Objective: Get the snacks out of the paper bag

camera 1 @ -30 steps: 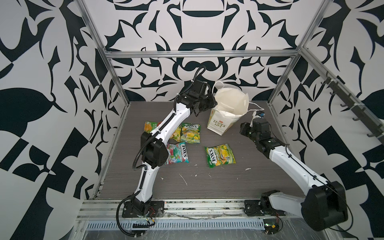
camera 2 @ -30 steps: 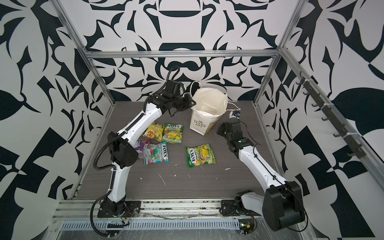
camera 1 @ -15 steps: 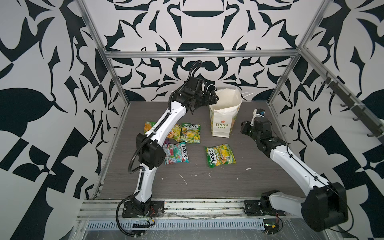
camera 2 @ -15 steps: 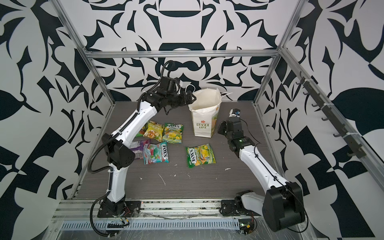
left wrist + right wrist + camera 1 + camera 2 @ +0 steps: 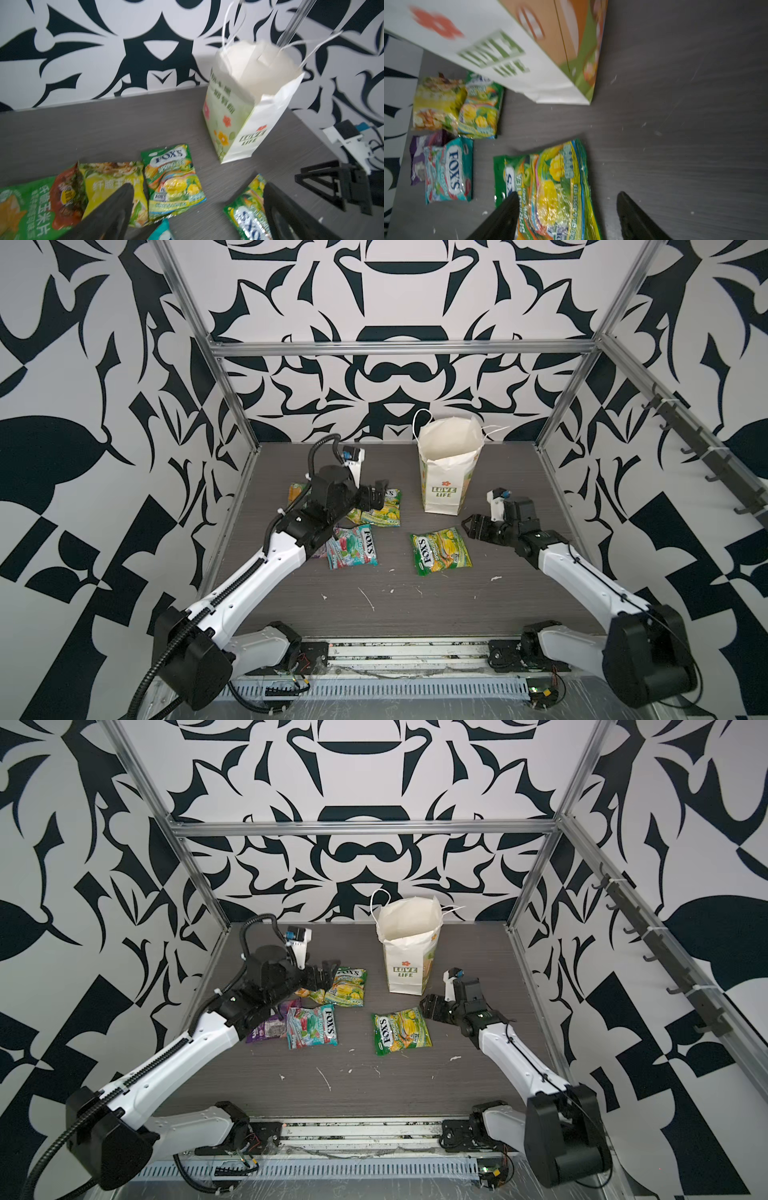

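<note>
The white paper bag [image 5: 446,477] [image 5: 405,957] stands upright at the back middle, mouth open, "LOVE LIFE" facing forward; neither gripper touches it. Only white paper shows in the part of its inside that I see. Several snacks lie on the table: a green-yellow FOX'S packet [image 5: 441,551] [image 5: 554,187], a teal-red one [image 5: 353,547] [image 5: 311,1028], a green one [image 5: 381,510] [image 5: 172,180], a purple one [image 5: 270,1028]. My left gripper [image 5: 378,495] [image 5: 197,199] hangs open over the left packets. My right gripper [image 5: 473,526] [image 5: 568,199] is open beside the green-yellow packet.
Yellow and green chip packets [image 5: 41,199] [image 5: 297,493] lie at the far left of the pile, near the left wall frame [image 5: 245,472]. Small white scraps [image 5: 368,597] dot the front of the dark table. The right arm [image 5: 582,572] lies along the right side.
Both grippers have opened, and the left one has let go of the bag's rim. The left one swung left and down over the packets, the right one drew back lower. The bag went from tilted to upright.
</note>
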`<action>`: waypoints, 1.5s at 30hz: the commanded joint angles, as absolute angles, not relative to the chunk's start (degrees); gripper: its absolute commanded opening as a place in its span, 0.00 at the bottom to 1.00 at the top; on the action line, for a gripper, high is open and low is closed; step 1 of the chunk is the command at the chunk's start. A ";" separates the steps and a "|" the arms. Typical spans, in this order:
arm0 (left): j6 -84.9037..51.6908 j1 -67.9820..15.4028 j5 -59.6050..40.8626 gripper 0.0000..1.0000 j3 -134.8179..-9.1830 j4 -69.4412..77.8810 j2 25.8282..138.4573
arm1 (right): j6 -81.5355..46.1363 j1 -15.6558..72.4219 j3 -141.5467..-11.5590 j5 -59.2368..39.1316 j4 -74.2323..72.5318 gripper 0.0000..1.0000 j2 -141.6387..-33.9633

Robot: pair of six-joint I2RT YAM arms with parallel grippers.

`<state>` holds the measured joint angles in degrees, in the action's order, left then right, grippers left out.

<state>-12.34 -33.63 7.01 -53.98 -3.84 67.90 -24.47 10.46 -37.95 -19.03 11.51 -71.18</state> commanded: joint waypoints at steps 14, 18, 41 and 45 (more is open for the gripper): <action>-8.41 -32.96 10.14 0.99 -50.89 2.38 68.30 | -26.43 24.12 -40.17 -14.58 11.15 0.66 -88.71; -8.26 -32.72 10.67 1.00 -50.43 2.38 68.08 | -33.79 26.11 -40.97 -13.06 8.84 0.51 -92.02; -10.55 -30.87 14.50 1.00 -46.42 3.34 64.31 | -49.03 38.24 -46.73 -12.32 1.79 0.51 -97.66; -11.07 -30.22 14.98 1.00 -45.66 3.69 63.21 | -50.47 39.99 -49.12 -12.60 1.60 0.51 -100.26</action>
